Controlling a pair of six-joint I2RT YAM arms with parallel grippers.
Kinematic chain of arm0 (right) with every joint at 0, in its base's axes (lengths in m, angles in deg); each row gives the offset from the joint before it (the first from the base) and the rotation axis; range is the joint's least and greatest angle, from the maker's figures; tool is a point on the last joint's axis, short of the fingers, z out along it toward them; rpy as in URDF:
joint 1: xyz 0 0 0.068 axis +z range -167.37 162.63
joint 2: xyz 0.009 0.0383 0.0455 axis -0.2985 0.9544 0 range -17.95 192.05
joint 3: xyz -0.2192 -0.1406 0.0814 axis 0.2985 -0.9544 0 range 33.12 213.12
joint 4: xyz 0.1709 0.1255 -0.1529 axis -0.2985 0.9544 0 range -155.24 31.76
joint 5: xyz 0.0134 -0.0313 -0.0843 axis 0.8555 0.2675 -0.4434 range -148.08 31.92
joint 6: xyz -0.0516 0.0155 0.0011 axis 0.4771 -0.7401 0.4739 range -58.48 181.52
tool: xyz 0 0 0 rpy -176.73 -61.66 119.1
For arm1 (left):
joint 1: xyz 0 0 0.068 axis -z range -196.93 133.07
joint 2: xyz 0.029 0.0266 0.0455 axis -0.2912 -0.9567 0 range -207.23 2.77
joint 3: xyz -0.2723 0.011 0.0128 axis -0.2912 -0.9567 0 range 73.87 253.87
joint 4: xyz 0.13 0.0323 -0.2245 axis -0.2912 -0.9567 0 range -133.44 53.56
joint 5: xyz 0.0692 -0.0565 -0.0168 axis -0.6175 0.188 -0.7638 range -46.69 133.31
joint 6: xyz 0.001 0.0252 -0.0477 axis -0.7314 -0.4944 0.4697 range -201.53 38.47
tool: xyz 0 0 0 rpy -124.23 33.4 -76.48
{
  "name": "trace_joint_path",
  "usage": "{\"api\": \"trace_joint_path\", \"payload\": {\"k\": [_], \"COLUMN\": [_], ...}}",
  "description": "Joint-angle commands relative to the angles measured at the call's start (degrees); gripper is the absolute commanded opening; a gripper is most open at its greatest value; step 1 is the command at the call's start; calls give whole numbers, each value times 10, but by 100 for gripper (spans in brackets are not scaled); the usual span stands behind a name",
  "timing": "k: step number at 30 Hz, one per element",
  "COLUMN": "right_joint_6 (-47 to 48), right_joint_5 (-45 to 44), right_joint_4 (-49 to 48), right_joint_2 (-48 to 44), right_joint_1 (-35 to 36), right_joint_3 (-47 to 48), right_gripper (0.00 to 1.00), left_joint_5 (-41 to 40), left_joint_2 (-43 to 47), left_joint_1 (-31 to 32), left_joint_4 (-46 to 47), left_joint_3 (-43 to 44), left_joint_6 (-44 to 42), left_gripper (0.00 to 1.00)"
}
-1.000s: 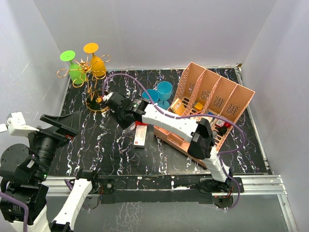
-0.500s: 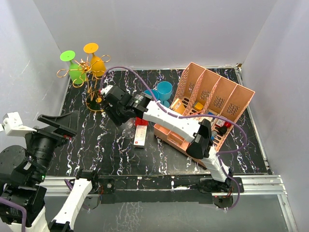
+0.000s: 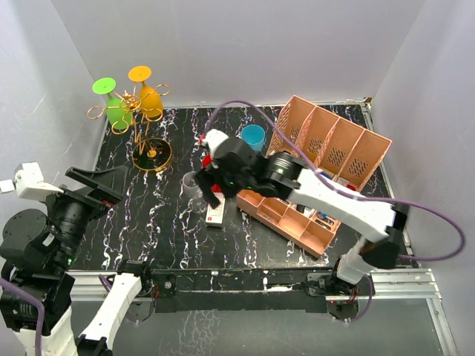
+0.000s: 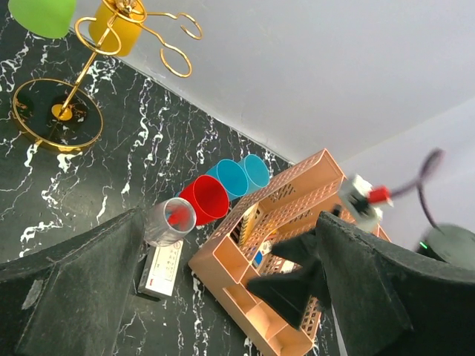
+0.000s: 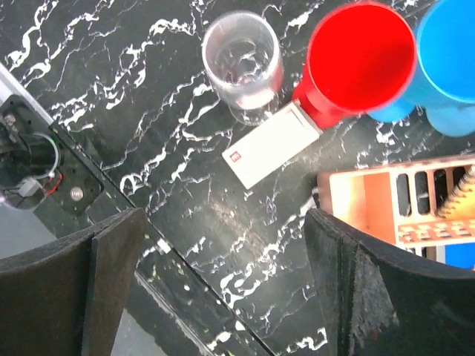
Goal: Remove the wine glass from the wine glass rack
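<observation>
1. Top external view: we saw the wine glass rack point(image 3: 142, 127) at the far left of the table point(image 3: 148, 222). A green wine glass point(image 3: 115, 111) and a yellow wine glass point(image 3: 151, 99) hung bowl-down from its loops.
2. We found a clear glass point(image 3: 191, 181) standing mouth-up on the table, off the rack and well apart from it. It was just beside a red cup point(image 5: 356, 63) and a white card point(image 5: 271, 144).
3. The right gripper point(image 3: 210, 189) hovered near the clear glass, its jaws spread wide and holding nothing. In the right wrist view we saw the glass ahead of the fingertips, not between them.
4. The left gripper point(image 3: 104, 185) was raised at the near left, its jaws also wide apart and empty. In the left wrist view we saw the rack and its two coloured glasses far ahead and off to the left, well apart from the jaws.
</observation>
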Motion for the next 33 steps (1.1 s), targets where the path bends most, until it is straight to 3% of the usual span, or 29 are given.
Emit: {"api": "trace_joint_path", "payload": {"k": [1, 7, 14, 26, 33], "right_joint_6": [-20, -12, 13, 35, 49], "right_joint_5": [-37, -85, -126, -138, -128], "right_joint_4": [-97, -123, -135, -167, -189], "right_joint_2": [-131, -259, -342, -393, -394], "right_joint_1": [0, -3, -4, -5, -5], "right_joint_3": [-133, -236, -292, -348, -361], "right_gripper": [99, 99, 99, 99, 99], "left_joint_5": [17, 5, -36, -119, -97], "left_joint_2": [-44, -122, -235, -439, -512], "left_joint_1": [-2, -2, -2, -10, -87], "left_joint_4": [4, 21, 64, 148, 188], "left_joint_3": [-6, 19, 66, 210, 254], "left_joint_6": [-5, -21, -46, -129, -150], "left_gripper": [97, 97, 97, 97, 97]}}
